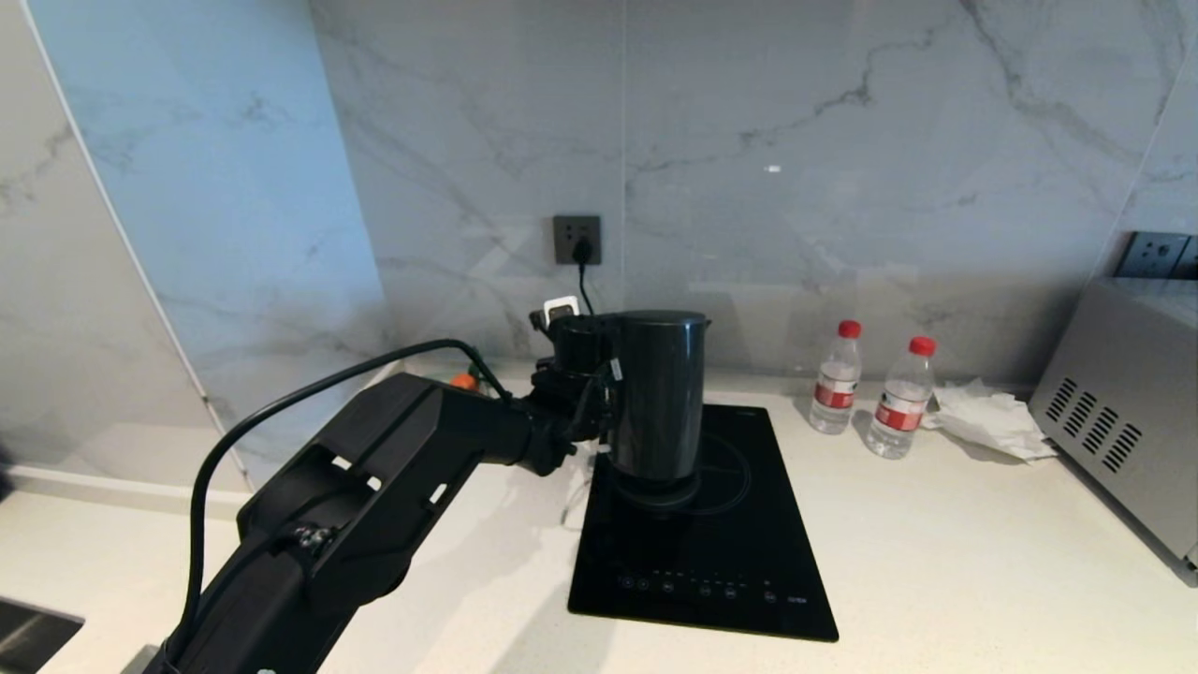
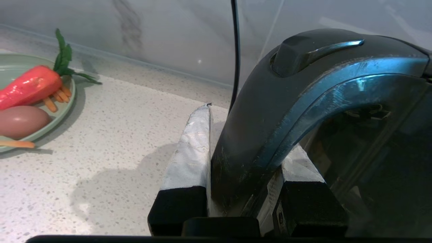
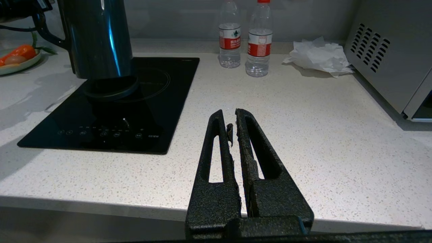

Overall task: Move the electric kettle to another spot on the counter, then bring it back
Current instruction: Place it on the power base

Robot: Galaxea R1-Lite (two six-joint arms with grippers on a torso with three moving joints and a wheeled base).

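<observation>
Electric kettle (image 1: 658, 393) upright, handle toward left tool (image 1: 599, 393).

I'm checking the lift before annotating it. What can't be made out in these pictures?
- Head view: the left gripper on the handle is hidden behind its own wrist and the electric kettle.
- Head view: whether the kettle is clear of its base disc is unclear; dark on dark.
- Left wrist view: the kettle's body is cut off by the edge.
- Right wrist view: the cooktop control labels are too small.

Left pincer (image 2: 243, 162) clamped, arm reaching forward; right pincer (image 3: 234, 126) closed, empty, raised.
</observation>
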